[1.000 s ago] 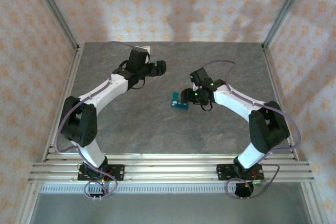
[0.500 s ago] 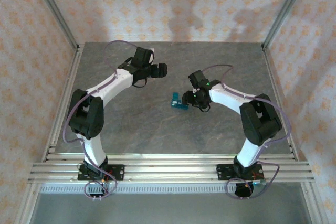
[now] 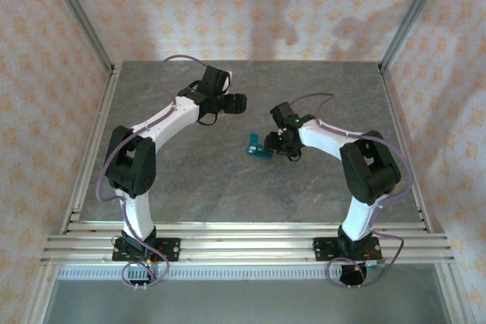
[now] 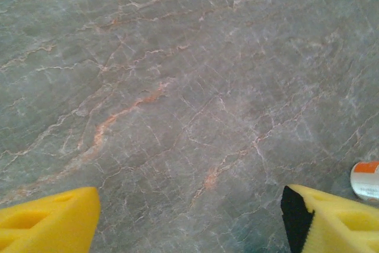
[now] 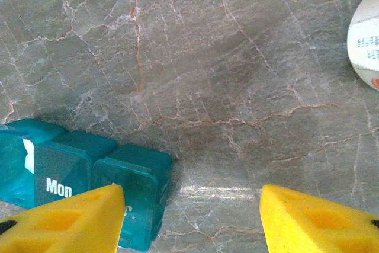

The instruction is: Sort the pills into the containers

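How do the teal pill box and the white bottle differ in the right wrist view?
The pill box is teal with white lettering; the bottle is white with an orange patch. The pill box is a row of square compartments; the bottle looks rounded. The pill box lies lower left; the bottle is cut off at the right edge. Both rest on the grey table.
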Controlling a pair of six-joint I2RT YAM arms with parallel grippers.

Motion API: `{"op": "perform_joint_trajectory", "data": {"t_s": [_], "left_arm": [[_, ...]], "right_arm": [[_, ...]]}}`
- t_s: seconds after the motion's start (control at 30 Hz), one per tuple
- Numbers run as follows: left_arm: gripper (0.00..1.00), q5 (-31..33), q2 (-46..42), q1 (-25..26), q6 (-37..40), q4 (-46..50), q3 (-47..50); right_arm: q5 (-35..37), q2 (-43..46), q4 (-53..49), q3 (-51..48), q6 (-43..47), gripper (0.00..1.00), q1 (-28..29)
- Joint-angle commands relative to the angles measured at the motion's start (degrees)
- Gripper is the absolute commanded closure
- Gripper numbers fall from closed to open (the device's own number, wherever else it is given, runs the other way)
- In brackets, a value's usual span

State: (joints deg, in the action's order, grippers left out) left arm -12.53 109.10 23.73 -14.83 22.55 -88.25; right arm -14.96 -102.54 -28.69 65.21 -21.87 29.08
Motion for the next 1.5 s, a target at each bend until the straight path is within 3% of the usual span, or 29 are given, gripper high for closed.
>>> {"op": "perform_joint_trajectory", "data": {"t_s": [0.0, 0.17, 0.33, 0.77, 1.47], "left_arm": [[0.28, 1.5, 2.9, 1.1, 2.3, 4.1, -3.1], [0.7, -0.8, 6.0, 1.8, 2.5, 6.0, -5.9], [1.0, -2.7, 8.6, 2.3, 2.1, 6.6, -7.7], [1.0, -7.0, 17.5, 5.4, 2.5, 12.9, -15.6], [1.0, -11.3, 13.8, 6.5, 2.7, 13.0, -11.0]], "right_arm": [[2.3, -1.1, -1.4, 0.8, 0.0, 0.4, -0.3], [2.3, -1.5, -1.5, 0.7, 0.0, 0.41, -0.3], [2.3, -1.6, -1.5, 0.4, -0.2, 0.41, -0.3], [2.8, -2.3, -1.7, 0.4, -0.4, 0.42, -0.3], [3.6, -2.6, -2.3, 0.6, -1.0, 0.43, -0.3]]}}
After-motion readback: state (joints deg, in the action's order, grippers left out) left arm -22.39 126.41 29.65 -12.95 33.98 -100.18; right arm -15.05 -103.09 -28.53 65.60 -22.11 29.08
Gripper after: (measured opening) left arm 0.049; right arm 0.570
